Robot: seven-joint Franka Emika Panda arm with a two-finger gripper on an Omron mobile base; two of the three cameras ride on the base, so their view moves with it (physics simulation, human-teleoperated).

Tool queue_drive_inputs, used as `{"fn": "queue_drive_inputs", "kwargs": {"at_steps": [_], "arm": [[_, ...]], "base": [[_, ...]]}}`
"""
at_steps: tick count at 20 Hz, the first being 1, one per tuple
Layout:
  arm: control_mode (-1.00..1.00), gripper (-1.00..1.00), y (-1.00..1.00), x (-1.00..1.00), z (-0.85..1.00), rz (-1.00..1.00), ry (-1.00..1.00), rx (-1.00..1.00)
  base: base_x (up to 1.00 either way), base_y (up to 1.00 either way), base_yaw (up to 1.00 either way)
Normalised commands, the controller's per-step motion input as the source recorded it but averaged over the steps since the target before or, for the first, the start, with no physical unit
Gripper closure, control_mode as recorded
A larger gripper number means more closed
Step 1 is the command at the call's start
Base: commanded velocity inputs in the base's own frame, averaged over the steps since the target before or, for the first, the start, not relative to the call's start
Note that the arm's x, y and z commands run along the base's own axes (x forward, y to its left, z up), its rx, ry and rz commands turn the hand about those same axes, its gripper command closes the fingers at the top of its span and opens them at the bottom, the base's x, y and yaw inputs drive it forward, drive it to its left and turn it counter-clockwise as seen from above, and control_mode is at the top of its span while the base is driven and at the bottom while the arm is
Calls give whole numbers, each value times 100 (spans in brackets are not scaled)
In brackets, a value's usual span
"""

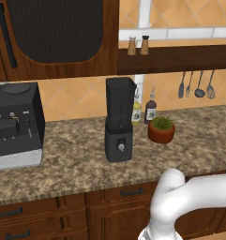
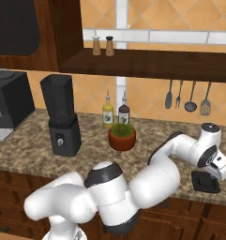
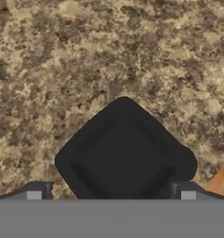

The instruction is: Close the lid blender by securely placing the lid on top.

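The tall dark blender (image 1: pixel 119 121) (image 2: pixel 63 117) stands on the granite counter with the top of its jar uncovered. Far to its right, near the counter's front edge, the low black squarish lid (image 2: pixel 206 182) lies flat on the stone. My gripper (image 2: pixel 214 172) hangs just above the lid, pointing down. In the hand view the lid (image 3: pixel 125 151) sits turned like a diamond, and my gripper (image 3: pixel 111 193) is open, with one fingertip (image 3: pixel 36 190) at each side of the lid's near corner. Nothing is held.
A black coffee machine (image 1: pixel 16 122) stands at the counter's left. A potted plant (image 2: pixel 122 136) and two bottles (image 2: pixel 108 112) sit between blender and lid. Utensils (image 2: pixel 189 98) hang on the wall; shakers (image 2: pixel 102 46) stand on the shelf. The counter's edge (image 3: pixel 221 182) is close to the lid.
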Motion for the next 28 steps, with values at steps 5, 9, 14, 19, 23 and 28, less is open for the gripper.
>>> {"fn": "queue_drive_inputs", "kwargs": {"at_steps": [5, 9, 14, 19, 23, 28], "arm": [[-100, -100, -9, 5, -49, 2, 0, 0], [-100, -100, 0, 0, -42, 8, 0, 0], [-100, -100, -9, -14, -8, 22, 0, 0], [-100, -100, -15, -9, -1, 24, 0, 0], [-100, -100, -2, 0, -12, 22, 0, 0], [-100, -100, 0, 0, -15, 19, 0, -1]], "base": [[0, 0, 0], [0, 0, 0], [0, 0, 0], [0, 0, 0], [0, 0, 0], [0, 0, 0]]}}
